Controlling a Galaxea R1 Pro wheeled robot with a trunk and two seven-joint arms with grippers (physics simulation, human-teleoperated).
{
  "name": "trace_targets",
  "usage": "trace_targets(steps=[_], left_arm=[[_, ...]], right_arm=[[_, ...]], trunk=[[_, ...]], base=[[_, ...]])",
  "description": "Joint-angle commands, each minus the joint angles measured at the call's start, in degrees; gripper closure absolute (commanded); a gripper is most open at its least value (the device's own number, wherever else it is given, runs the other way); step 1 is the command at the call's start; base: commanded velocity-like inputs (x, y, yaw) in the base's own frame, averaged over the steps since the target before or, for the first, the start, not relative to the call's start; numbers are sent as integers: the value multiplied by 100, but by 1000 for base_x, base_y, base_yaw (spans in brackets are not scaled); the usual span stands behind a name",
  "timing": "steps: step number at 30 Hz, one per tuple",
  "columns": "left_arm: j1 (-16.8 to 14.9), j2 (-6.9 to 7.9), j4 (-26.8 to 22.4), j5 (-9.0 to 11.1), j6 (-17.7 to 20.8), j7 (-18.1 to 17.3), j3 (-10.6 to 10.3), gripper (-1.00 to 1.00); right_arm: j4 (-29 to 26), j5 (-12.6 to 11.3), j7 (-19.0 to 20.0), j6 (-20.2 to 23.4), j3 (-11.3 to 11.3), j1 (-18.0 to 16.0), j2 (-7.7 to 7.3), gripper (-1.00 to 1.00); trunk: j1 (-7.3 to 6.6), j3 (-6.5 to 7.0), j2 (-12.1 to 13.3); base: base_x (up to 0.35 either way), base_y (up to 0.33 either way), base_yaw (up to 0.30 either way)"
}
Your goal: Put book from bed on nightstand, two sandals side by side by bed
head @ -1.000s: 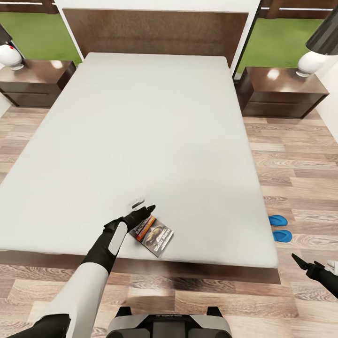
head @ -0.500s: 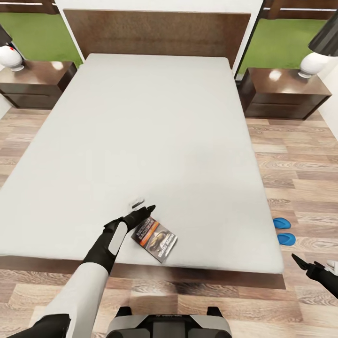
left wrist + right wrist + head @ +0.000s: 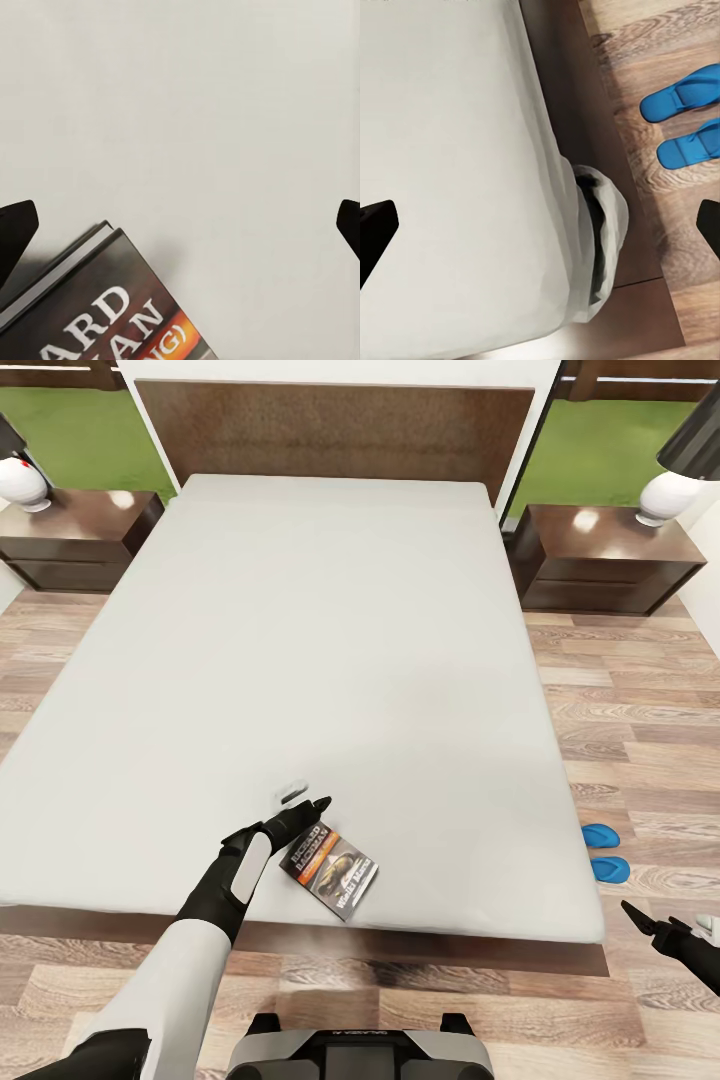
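The book [image 3: 333, 868] lies flat on the bed [image 3: 330, 640] near its foot edge, dark cover with white lettering and an orange band. My left gripper [image 3: 303, 812] hovers at the book's far-left corner, open and holding nothing. In the left wrist view the book [image 3: 97, 307] lies on the mattress at the lower left, short of the spread fingertips of the left gripper [image 3: 180, 225]. The two blue sandals [image 3: 600, 836] [image 3: 609, 869] sit side by side on the floor by the bed's right side. My right gripper [image 3: 650, 925] is open, above mattress height at the bed's right foot corner, near the sandals [image 3: 690, 94].
Dark nightstands stand on either side of the headboard, one at the left [image 3: 75, 535] and one at the right [image 3: 600, 555], each with a white lamp [image 3: 662, 495]. Wood-plank floor [image 3: 640, 700] runs along both sides of the bed. The bed's dark frame [image 3: 577, 82] edges the mattress.
The whole view has shifted a little, so bed, book and sandals sit slightly lower and to the right. Both arms hold the same pose.
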Motion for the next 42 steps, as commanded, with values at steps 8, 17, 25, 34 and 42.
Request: trace_targets(steps=[8, 17, 25, 34, 42], left_arm=[[-2, -8, -5, 28, 50, -23, 34, -100], [-2, -8, -5, 28, 48, -23, 33, -100], [-2, -8, -5, 28, 49, -23, 29, -100], [-2, -8, -5, 28, 48, -23, 34, -100], [-2, -8, -5, 28, 50, -23, 34, -100]], right_arm=[[9, -35, 31, -2, -2, -4, 1, -100], [11, -35, 31, -2, -2, -3, 2, -100], [13, -35, 31, -2, -2, -4, 2, -100], [13, -35, 31, -2, -2, -4, 2, -100], [13, -35, 31, -2, -2, -4, 2, -100]], trunk=[[88, -75, -163], [264, -218, -484], [286, -236, -524], [418, -344, -765], [418, -344, -765]], base=[[0, 0, 0], [0, 0, 0], [0, 0, 0], [0, 0, 0], [0, 0, 0]])
